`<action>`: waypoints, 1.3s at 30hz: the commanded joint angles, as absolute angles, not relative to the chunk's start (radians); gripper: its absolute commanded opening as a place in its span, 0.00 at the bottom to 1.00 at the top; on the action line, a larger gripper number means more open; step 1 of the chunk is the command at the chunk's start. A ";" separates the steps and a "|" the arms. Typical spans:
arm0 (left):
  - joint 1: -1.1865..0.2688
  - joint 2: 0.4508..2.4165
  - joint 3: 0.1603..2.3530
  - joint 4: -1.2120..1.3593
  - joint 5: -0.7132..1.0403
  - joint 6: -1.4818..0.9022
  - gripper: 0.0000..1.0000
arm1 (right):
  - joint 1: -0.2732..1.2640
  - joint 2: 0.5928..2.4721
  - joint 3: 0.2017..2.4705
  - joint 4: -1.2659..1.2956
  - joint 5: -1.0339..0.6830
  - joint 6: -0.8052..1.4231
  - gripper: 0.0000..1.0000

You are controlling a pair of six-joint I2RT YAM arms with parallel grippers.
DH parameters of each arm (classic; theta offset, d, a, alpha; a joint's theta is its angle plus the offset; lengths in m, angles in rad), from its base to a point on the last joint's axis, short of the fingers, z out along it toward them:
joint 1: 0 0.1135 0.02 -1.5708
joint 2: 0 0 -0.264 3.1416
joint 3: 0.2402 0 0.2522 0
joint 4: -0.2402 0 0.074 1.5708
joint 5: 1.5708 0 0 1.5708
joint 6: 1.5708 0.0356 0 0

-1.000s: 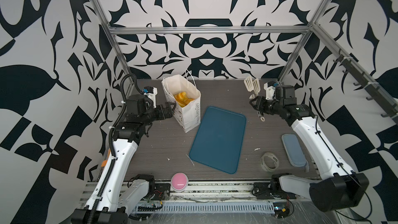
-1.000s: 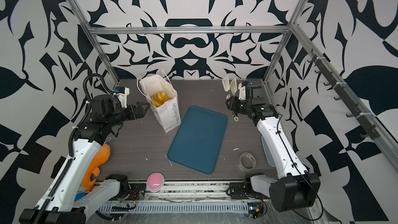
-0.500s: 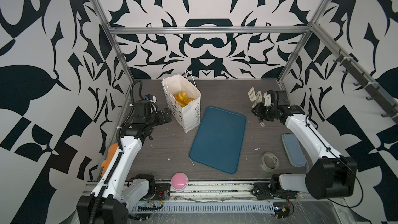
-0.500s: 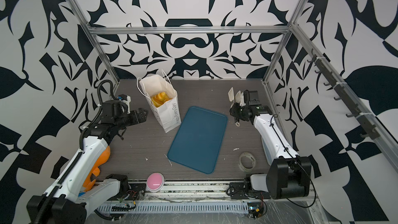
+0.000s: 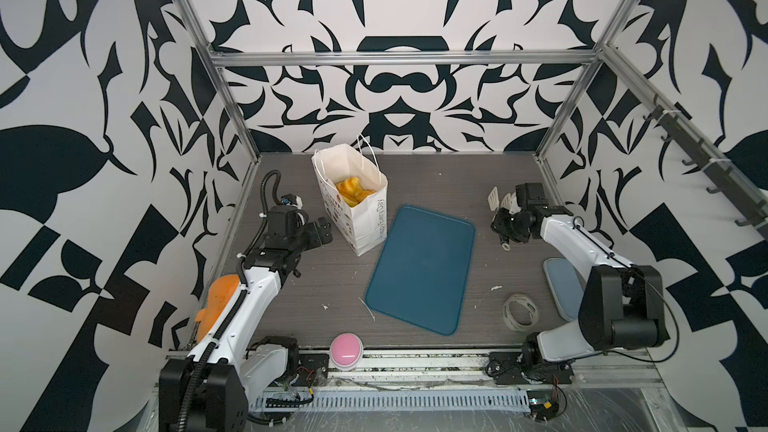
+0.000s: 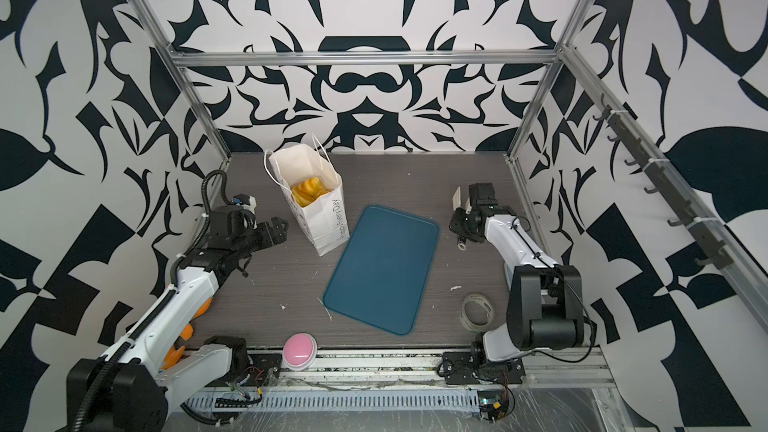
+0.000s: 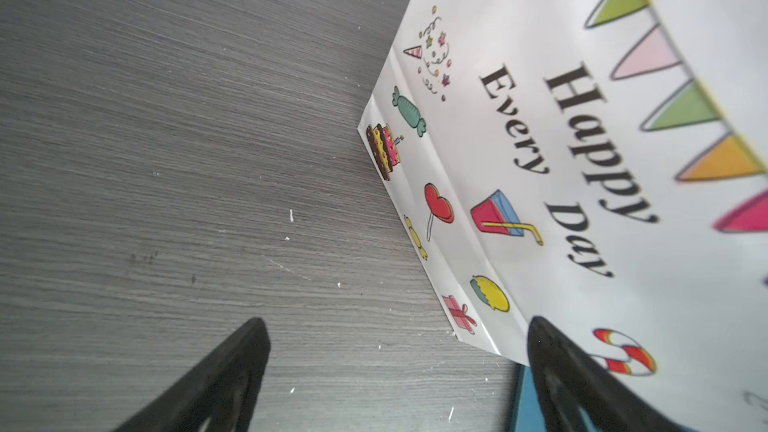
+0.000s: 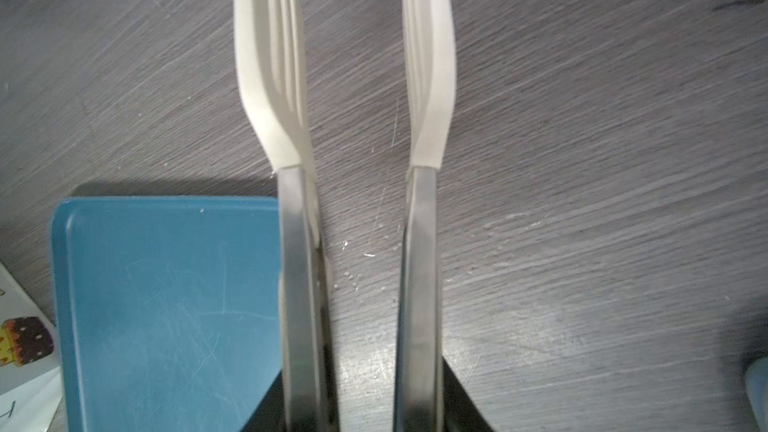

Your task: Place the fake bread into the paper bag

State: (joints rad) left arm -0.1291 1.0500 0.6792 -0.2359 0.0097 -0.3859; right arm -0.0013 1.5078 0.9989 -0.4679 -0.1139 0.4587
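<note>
The left end effector (image 5: 323, 231) gapes empty just beside the paper bag (image 5: 368, 222) holding bread (image 5: 351, 192). The right end effector (image 5: 505, 224) clamps white-tipped tongs (image 8: 422, 243).

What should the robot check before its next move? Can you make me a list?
1. Paper bag stands upright with its mouth open: ok.
2. Fake bread is inside the bag: ok.
3. Blue tray has no bread on it: ok.
4. Left gripper is open, holds nothing and is beside the bag: ok.
5. Right gripper is shut on the tongs, with nothing between their white tips: ok.
6. Orange thing behind the left arm is not bread: ok.
</note>
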 commanded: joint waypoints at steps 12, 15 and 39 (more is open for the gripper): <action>-0.126 1.155 0.618 0.024 -0.090 -0.404 0.99 | -0.023 1.692 1.078 -0.397 -0.094 0.466 0.41; -0.125 1.167 0.574 0.134 -0.054 -0.374 0.99 | -0.027 1.732 1.093 -0.396 -0.085 0.463 0.40; -0.124 1.214 0.484 0.408 -0.177 -0.039 0.99 | -0.035 1.880 1.184 -0.510 0.001 0.437 0.48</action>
